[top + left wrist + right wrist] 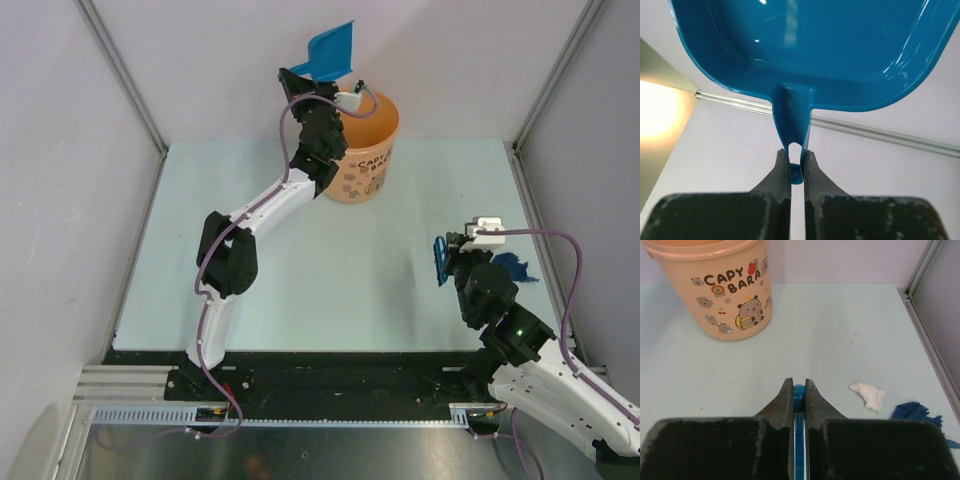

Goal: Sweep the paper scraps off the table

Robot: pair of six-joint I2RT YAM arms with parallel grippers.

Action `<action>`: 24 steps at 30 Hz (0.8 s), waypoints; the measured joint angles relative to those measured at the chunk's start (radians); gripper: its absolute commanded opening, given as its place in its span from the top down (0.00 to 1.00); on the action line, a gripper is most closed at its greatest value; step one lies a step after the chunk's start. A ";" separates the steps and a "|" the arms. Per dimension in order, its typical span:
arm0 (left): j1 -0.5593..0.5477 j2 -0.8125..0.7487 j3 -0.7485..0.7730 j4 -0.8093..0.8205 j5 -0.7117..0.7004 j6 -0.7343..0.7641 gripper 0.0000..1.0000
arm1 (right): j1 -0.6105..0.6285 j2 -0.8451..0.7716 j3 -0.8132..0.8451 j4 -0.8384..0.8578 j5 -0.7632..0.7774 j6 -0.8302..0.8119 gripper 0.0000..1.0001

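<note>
My left gripper (318,84) is shut on the handle of the blue dustpan (333,50) and holds it tilted above the orange bucket (368,150). In the left wrist view the gripper (796,152) pinches the dustpan (830,45) handle. My right gripper (453,262) is shut on the small blue brush (440,261), well above the table (340,270) at the right; it also shows in the right wrist view (799,382). A white paper scrap (867,394) and a blue paper scrap (912,411) lie just right of it. The blue scrap also shows in the top view (515,268).
The orange bucket (725,285) with cartoon print stands at the back middle of the table. Grey walls with metal posts close in the table on three sides. A black and metal rail (330,385) runs along the near edge.
</note>
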 measured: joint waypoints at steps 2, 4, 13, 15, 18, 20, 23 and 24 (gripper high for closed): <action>0.000 0.000 -0.014 0.072 0.008 0.025 1.00 | -0.002 0.002 -0.001 0.000 0.000 -0.003 1.00; 0.000 0.000 -0.033 0.119 0.011 0.042 1.00 | -0.006 0.004 -0.004 0.003 0.011 -0.017 1.00; -0.001 -0.139 -0.176 -0.140 0.003 -0.171 1.00 | -0.372 0.208 -0.061 0.259 0.020 -0.137 1.00; -0.001 -0.225 -0.204 -0.319 0.018 -0.330 1.00 | -0.487 0.303 -0.063 0.315 -0.022 -0.148 1.00; -0.002 -0.389 -0.280 -0.548 0.062 -0.560 1.00 | -0.597 0.426 -0.066 0.405 -0.076 -0.179 1.00; -0.005 -0.515 -0.378 -0.645 0.096 -0.689 1.00 | -0.619 0.508 -0.066 0.478 -0.105 -0.222 1.00; -0.012 -0.665 -0.524 -0.783 0.163 -0.855 1.00 | -0.624 0.637 -0.057 0.556 -0.161 -0.291 1.00; -0.014 -0.697 -0.571 -0.827 0.199 -0.908 1.00 | -0.625 0.673 -0.053 0.568 -0.181 -0.307 1.00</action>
